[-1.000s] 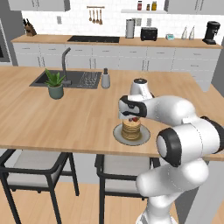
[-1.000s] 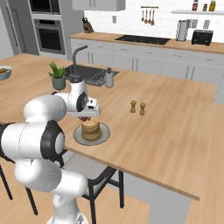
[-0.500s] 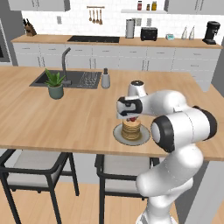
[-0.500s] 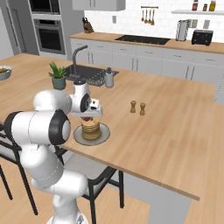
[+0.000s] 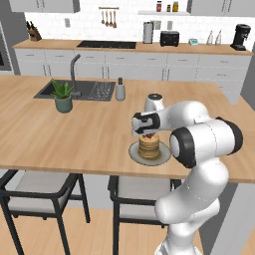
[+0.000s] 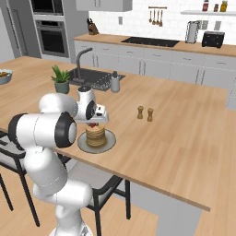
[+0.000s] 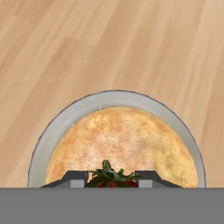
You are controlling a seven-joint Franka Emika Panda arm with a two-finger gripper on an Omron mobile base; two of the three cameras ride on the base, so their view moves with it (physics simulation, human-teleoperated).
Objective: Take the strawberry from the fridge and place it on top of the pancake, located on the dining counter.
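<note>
the gripper (image 7: 112, 178) is clamped on the strawberry (image 7: 109, 177), which sits between the two dark fingertips (image 7: 74, 178) with its green leafy cap showing above a sliver of red. just under it lies the pancake (image 7: 122, 144), a golden round on a grey plate (image 7: 52, 131), so the berry hangs directly above the stack, close over its top.

from the left base view the hand (image 5: 144, 124) reaches in from the right, level with the counter, and the berry (image 5: 148, 135) shows as a red speck just over the pancake stack (image 5: 149, 146). from the right base view the same: berry (image 6: 92, 124) over stack (image 6: 95, 134), plate (image 6: 109, 144) near the front edge of the dining counter (image 6: 175, 133).

my judgement: the berry is very light, soft and easily bruised, with a slick rounded skin, so it should be gripped gently across its widest part, as it seems to be now, never by the leaves. the pancake top is flat and spongy, so it should stay put if let go from low down; dropped from higher it could roll off.

farther back on the counter stand two small brown shakers (image 6: 144, 113), a potted plant (image 5: 63, 95) and the sink (image 5: 74, 89).
</note>
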